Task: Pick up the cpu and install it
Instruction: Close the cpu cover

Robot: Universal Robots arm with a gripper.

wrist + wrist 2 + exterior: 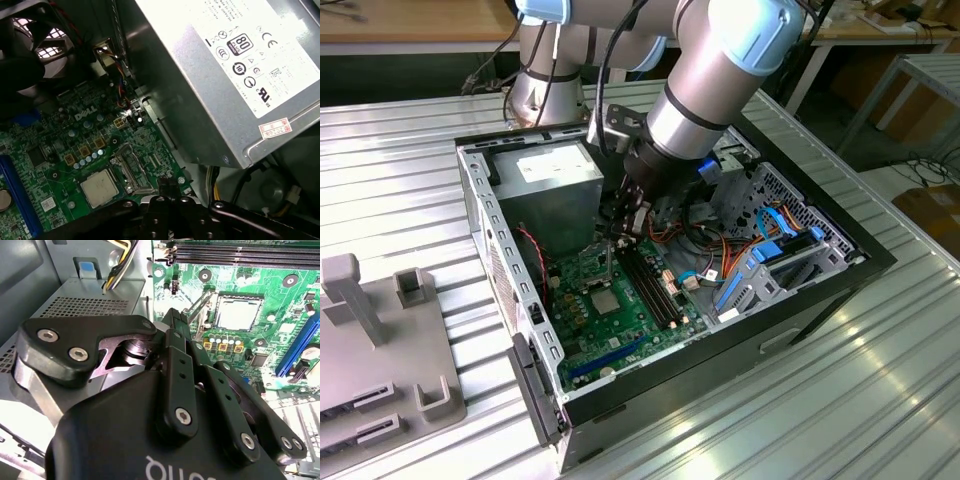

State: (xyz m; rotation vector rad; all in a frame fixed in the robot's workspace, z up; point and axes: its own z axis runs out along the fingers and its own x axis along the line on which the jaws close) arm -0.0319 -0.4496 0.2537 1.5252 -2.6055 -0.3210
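Exterior view: the gripper hangs inside the open computer case, just above the motherboard. Ahead of its fingertips the cpu lies flat in its socket. I judge it light, rigid and fragile, best held by opposite edges. The fingers are not parted. Certification marks cover the power supply label.

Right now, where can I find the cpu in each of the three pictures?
Exterior view: cpu lies flat mid-motherboard, just below the gripper.
Second wrist view: cpu in its socket, beyond the gripper.
First wrist view: cpu on the board, near the gripper.
Shared landmark: green motherboard.
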